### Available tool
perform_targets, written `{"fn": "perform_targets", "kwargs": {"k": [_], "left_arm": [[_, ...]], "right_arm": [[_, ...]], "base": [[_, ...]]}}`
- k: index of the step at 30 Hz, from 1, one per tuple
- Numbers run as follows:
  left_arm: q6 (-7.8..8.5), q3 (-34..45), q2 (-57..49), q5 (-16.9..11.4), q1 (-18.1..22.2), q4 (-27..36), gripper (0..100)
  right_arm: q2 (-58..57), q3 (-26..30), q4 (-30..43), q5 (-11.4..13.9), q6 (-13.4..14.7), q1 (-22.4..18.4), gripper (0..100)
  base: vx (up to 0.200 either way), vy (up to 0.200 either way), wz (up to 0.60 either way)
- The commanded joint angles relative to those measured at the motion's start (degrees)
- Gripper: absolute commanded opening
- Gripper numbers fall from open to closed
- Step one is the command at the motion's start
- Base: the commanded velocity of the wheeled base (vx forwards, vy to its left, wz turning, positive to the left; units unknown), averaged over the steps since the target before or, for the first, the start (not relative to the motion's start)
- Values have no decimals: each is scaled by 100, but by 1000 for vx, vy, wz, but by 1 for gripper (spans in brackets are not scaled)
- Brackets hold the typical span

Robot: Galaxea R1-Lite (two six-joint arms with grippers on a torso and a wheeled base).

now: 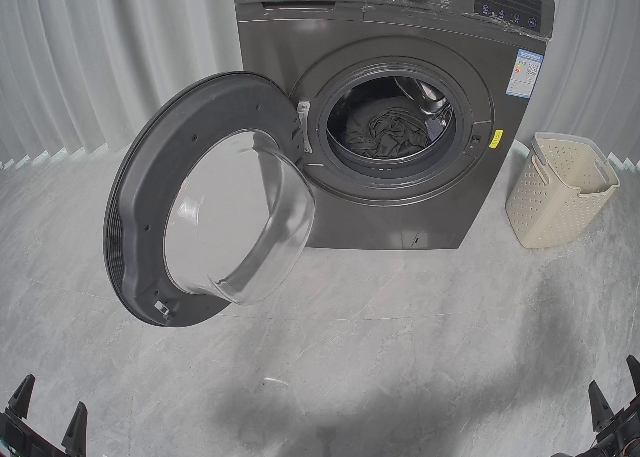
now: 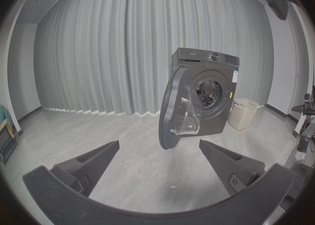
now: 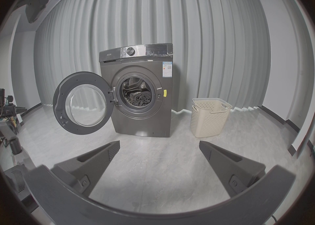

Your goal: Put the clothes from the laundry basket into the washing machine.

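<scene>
A grey washing machine [image 1: 393, 78] stands ahead with its round door [image 1: 207, 205] swung wide to the left. Dark clothes [image 1: 387, 132] lie inside the drum [image 3: 139, 97]. A cream perforated laundry basket [image 1: 560, 192] stands on the floor right of the machine, and its inside looks bare [image 3: 210, 115]. My left gripper [image 1: 48, 408] is low at the near left, open and holding nothing [image 2: 159, 147]. My right gripper [image 1: 617, 388] is low at the near right, also open with nothing between its fingers [image 3: 159, 147]. Both are well back from the machine.
Grey marble-look floor [image 1: 373, 345] stretches between me and the machine. The open door [image 2: 175, 111] juts out over the floor at the left. Pale pleated curtains [image 1: 100, 45] run along the back. A stand with equipment [image 2: 305, 127] is at the room's side.
</scene>
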Motion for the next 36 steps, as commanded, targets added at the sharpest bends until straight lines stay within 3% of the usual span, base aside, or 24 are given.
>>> {"fn": "perform_targets", "kwargs": {"k": [1, 3, 5, 8, 11, 17, 28, 36], "left_arm": [[-55, -215, -55, -42, 9, -286, 100], [-222, -1235, 331, -129, 9, -479, 100], [-249, -1806, 1070, -305, -167, -189, 100], [-240, -1938, 2309, -648, -510, -110, 100], [-301, -2035, 3302, -815, -694, -796, 100], [-301, -2456, 5060, -1140, -703, -1973, 100], [-257, -3379, 6695, -1562, -686, -2167, 100], [-249, -3696, 7653, -1650, -677, -2914, 100]], "right_arm": [[-75, 57, 0, 0, -1, 2, 100], [-75, 57, 0, 0, -1, 2, 100], [-75, 57, 0, 0, -1, 2, 100], [-75, 66, -9, -53, 8, 2, 100], [-75, 75, -70, -194, 95, 2, 100], [-75, 84, -70, -211, 139, 2, 100], [-75, 84, -70, -229, 157, 2, 100], [-75, 84, -70, -229, 157, 2, 100]], "base": [[0, 0, 0], [0, 0, 0], [0, 0, 0], [0, 0, 0], [0, 0, 0], [0, 0, 0], [0, 0, 0], [0, 0, 0]]}}
